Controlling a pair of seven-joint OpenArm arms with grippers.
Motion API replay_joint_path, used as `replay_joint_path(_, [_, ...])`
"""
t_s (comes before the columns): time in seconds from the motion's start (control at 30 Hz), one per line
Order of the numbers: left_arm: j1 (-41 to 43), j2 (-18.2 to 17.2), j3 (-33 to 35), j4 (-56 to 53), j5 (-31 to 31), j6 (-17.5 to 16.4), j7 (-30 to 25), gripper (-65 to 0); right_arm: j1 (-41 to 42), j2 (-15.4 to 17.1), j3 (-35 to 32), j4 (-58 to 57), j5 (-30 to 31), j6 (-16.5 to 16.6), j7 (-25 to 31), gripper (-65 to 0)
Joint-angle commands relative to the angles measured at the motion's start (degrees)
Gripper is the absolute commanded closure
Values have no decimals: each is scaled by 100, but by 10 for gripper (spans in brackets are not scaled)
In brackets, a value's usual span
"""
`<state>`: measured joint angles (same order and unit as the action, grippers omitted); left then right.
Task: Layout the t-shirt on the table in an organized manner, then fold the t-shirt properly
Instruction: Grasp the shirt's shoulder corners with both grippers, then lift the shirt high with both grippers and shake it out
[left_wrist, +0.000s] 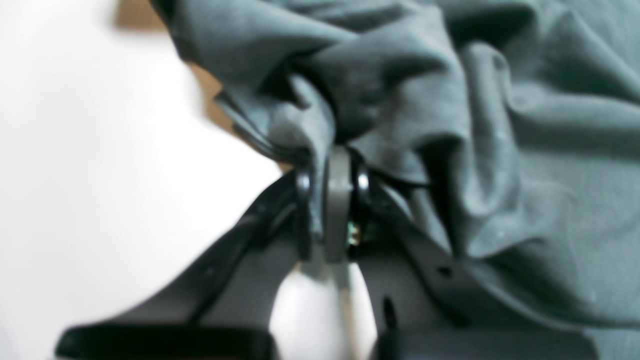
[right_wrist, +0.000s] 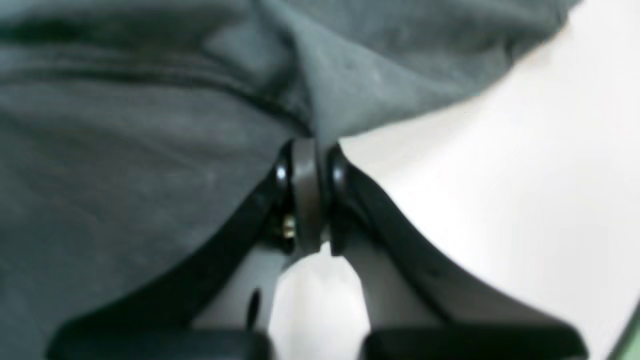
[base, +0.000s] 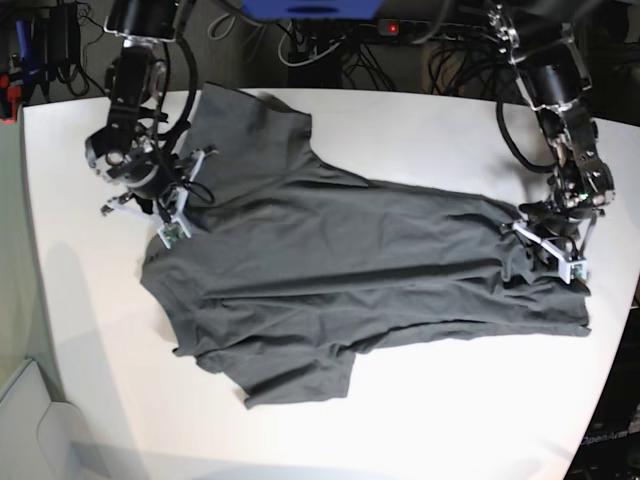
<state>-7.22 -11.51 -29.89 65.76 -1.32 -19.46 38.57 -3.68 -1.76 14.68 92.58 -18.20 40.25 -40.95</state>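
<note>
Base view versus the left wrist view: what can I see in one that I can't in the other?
Only the base view shows the whole t-shirt spread sideways across the table, both arms, and the right gripper at one end. Only the left wrist view shows, close up though blurred, the left gripper shut on a bunched fold of cloth. Both show the grey shirt, the white tabletop and the left gripper at the shirt's edge.

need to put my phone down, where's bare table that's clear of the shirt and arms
Bare table runs along the near edge below the t-shirt's hem, widest at near right. The far strip between the two arms, above the shirt, is also free. Crowded: the left gripper and right gripper each pinch cloth at the shirt's ends.
</note>
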Motion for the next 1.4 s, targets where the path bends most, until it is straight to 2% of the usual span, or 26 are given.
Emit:
replay_joint_path(0.0, [111, 30, 22, 172, 251, -18, 719, -3, 118, 48, 31, 233, -22, -25, 73, 0])
replay_joint_path(0.37, [41, 39, 22, 2862, 251, -27, 2003, -3, 461, 22, 31, 1780, -13, -25, 64, 0])
replay_joint_path(0.53, [-653, -23, 13, 3794, 304, -27, 2521, -3, 962, 22, 66, 2290, -13, -25, 64, 0])
replay_joint_path(0.7, [-1717, -366, 31, 4057, 304, -27, 3022, -3, 1823, -31, 532, 2369, -13, -25, 64, 0])
replay_joint_path(0.83, [-2262, -506, 31, 4040, 260, -36, 3075, -3, 2403, -22, 735, 2369, -13, -25, 73, 0])
replay_joint_path(1.1, [-3177, -542, 31, 4092, 277, -36, 3102, -3, 3564, -4, 814, 2395, -13, -25, 82, 0])
replay_joint_path(1.37, [-3282, -691, 31, 4049, 260, -27, 3040, -3, 4258, 5, 866, 2457, -13, -25, 82, 0])
